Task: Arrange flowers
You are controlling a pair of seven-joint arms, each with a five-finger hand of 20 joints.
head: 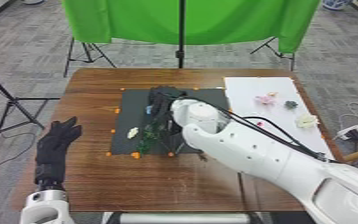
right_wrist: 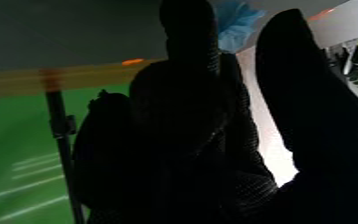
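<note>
1. And here, on the dark grey mat (head: 127,107), the blue ruffled flower (head: 149,109) is seen, right beside the black-gloved right hand (head: 164,96); whether it is gripped cannot be told, but that hand is partly closed.
2. Nearer the robot on the mat, green leafy stems (head: 146,143) are laid out, with a small white flower (head: 133,132) placed just to their left.
3. Over on the white rectangular sheet (head: 240,90), a pale pink flower (head: 264,99), a dark green rosette (head: 291,105) and a cream flower (head: 307,121) are spread.
4. Mat and sheet are carried by the brown wooden desk (head: 95,85).
5. At the desk's left side, the black-gloved left hand (head: 55,145) is held partly open, fingers bent.
6. Beyond the desk, a green cloth backdrop (head: 131,20) is hung.
</note>
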